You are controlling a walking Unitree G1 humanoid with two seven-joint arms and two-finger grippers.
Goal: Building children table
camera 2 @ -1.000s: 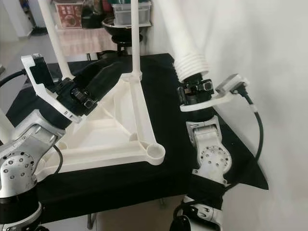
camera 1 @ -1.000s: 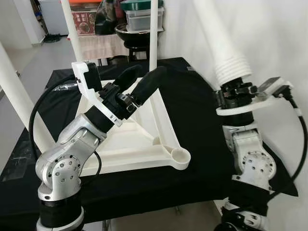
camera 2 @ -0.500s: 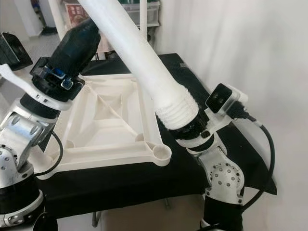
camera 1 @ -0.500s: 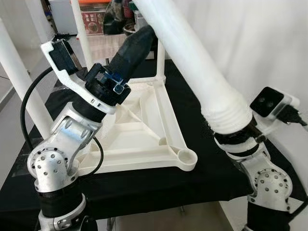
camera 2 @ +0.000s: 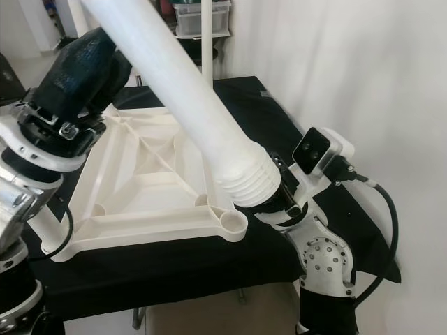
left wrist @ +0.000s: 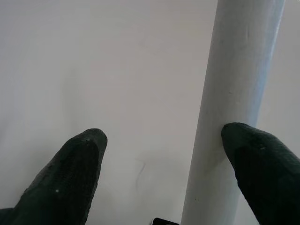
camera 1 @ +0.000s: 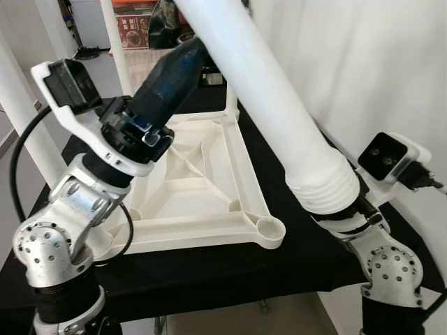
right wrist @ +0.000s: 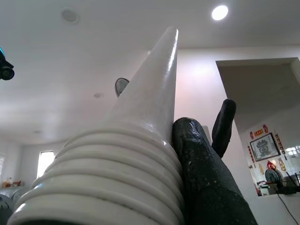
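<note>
White plastic table top (camera 1: 202, 195) inverted on black cloth (camera 1: 293, 237), covering a work surface, with cross ribs facing up and an open round leg socket (camera 1: 267, 228) at the near right corner. Three white legs already upright in other corners: far right leg (camera 2: 207, 28), far left leg (camera 1: 116, 38), near left leg (camera 1: 24, 118). Loose table leg (camera 1: 265, 91), white and tapered with a ribbed threaded collar (camera 1: 323, 190) at the low end, angled from the right gripper (camera 2: 279, 192) up and toward the far left across the table top. Collar end held to the right of the open socket, above the cloth, not inserted. Right gripper clamped at the collar end of the loose leg; in the right wrist view, black fingers (right wrist: 201, 178) pressed against the ribbed collar (right wrist: 108, 178), leg tapering away toward the ceiling. Left gripper (camera 1: 183, 59) raised over the left half of the table top, pointing toward the far right, close beside the shaft of the loose leg. In the left wrist view, left gripper fingers (left wrist: 75, 164) spread wide, one fingertip touching a white cylindrical shaft (left wrist: 234, 108), the other well apart from it, nothing pinched. White wall (camera 1: 377, 63) along the right side; shelves with household items far behind.
</note>
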